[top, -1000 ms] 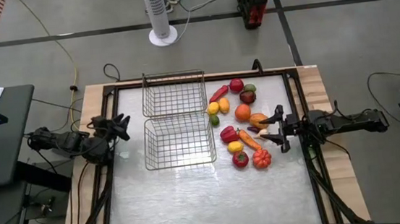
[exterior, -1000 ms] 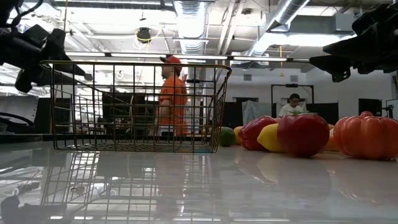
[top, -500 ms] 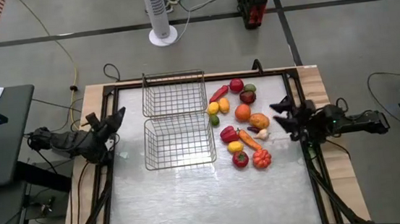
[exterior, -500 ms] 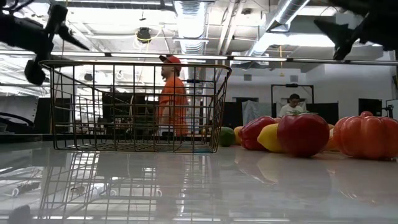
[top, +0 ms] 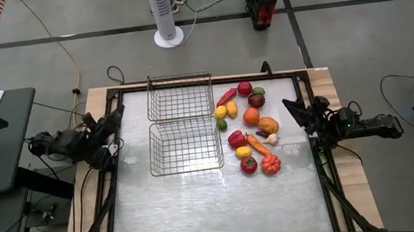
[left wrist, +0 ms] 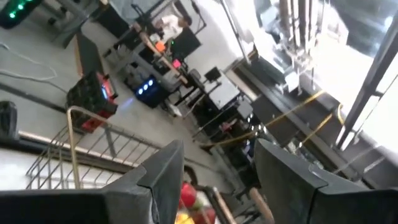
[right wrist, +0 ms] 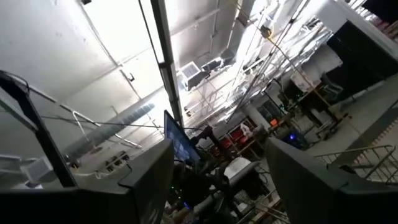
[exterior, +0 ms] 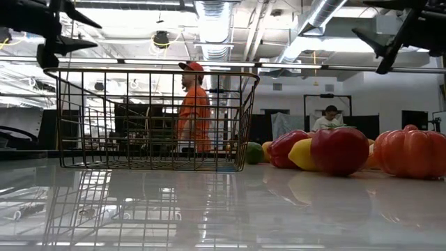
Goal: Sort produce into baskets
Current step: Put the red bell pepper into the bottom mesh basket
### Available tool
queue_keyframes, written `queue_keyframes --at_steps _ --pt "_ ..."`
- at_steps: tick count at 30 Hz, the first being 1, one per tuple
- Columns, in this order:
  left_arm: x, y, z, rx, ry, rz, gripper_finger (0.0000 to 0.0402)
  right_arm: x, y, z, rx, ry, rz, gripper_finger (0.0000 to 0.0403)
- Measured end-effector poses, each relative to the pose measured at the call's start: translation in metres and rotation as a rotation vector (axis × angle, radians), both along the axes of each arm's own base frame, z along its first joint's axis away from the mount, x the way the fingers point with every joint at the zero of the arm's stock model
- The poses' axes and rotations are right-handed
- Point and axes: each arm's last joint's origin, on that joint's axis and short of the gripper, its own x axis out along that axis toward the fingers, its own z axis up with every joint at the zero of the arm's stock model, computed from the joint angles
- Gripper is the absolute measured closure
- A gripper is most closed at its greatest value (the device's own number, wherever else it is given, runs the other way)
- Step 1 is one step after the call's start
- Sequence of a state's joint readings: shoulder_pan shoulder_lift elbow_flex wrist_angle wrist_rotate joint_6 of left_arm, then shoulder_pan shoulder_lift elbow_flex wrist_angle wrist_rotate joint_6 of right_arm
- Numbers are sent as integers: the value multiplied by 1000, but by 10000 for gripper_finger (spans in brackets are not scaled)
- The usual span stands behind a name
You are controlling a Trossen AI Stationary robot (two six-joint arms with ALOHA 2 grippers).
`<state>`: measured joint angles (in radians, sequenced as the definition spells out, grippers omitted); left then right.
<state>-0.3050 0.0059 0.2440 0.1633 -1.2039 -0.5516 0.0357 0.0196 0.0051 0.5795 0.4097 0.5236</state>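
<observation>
Two silver wire baskets stand end to end on the table, the far basket and the near basket; the near one also shows in the low view. The produce lies in a loose cluster on the table right of them: a red pepper, a carrot, a tomato, an orange pumpkin, an orange and others. My left gripper is open and empty above the table's left edge. My right gripper is open and empty, right of the produce and raised.
A black frame rail runs along the table's sides. A white fan stand and a red-black box stand on the floor beyond the far edge. A person in orange stands in the room behind. Bare tabletop lies near the front.
My right gripper has drawn back from the produce toward the table's right edge, risen and tipped its fingers upward. My left gripper has also risen and tipped upward, pulling back a little toward the left edge. The produce and baskets have stayed put.
</observation>
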Motion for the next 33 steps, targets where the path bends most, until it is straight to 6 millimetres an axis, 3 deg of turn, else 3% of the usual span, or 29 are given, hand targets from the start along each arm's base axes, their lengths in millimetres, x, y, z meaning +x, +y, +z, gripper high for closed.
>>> queue_keyframes --at_steps 8,33 --pt "-9 5 3 -199 -151 240 219 -5 -3 5 60 -68 -80 121" --pt "-5 3 2 -165 -161 136 219 -1 -2 1 136 -34 -14 121"
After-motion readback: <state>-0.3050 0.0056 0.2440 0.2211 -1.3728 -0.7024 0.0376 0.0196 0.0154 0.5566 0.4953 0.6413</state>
